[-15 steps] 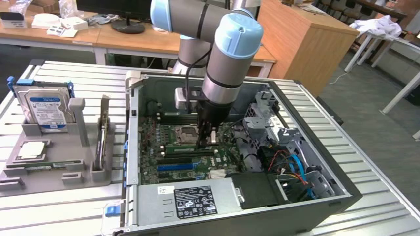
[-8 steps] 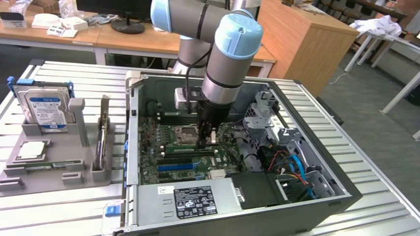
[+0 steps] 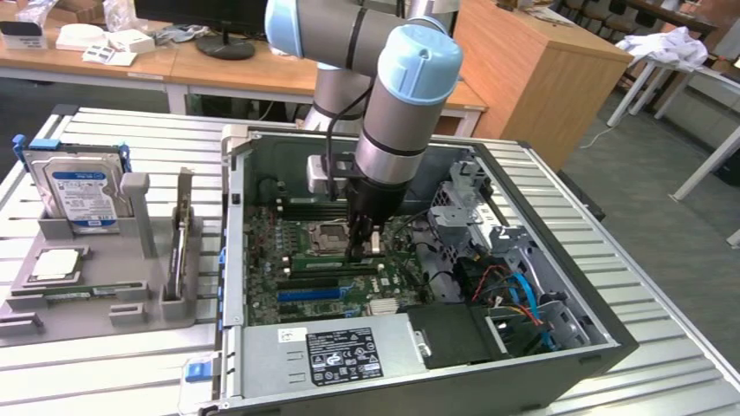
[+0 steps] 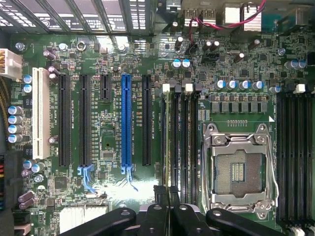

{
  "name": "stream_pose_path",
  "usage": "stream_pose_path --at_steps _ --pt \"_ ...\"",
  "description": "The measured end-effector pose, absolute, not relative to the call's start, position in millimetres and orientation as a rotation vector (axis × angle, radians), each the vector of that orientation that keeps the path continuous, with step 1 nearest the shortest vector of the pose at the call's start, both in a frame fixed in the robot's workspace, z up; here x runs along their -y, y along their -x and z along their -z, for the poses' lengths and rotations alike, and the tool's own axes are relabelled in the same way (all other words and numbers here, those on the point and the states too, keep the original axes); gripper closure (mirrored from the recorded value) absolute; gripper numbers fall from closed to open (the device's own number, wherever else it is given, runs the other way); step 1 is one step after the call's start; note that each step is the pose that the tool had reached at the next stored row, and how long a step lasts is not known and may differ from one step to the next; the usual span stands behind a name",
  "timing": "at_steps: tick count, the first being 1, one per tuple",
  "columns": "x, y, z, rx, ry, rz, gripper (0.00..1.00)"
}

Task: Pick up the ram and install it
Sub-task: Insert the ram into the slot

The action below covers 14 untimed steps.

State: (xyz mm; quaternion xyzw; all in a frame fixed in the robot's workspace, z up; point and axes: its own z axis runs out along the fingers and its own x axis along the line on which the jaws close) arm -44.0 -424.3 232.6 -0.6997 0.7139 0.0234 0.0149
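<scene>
**Ram lined up along its slot**

We see the end effector (image 3: 367, 244) low inside the open case (image 3: 578, 286), its fingers (image 4: 160, 197) pressed almost together on a thin edge that we take for the ram (image 4: 169, 142). The ram lies along the memory slot beside the CPU socket (image 4: 238, 169), edge-down, presumably so that it seats straight.

I see a long wooden desk (image 3: 231, 74) with a black monitor foot (image 3: 225, 45) behind the slatted metal desk (image 3: 642, 286). On the exterior view's right stand a tall wooden cabinet (image 3: 526, 78) and white table legs (image 3: 708, 165) on a grey floor (image 3: 653, 156).
</scene>
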Motion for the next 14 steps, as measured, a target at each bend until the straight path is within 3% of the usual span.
stream_pose_path --at_steps 14 --pt "423.6 44.0 -232.6 -2.222 2.178 -0.073 0.88"
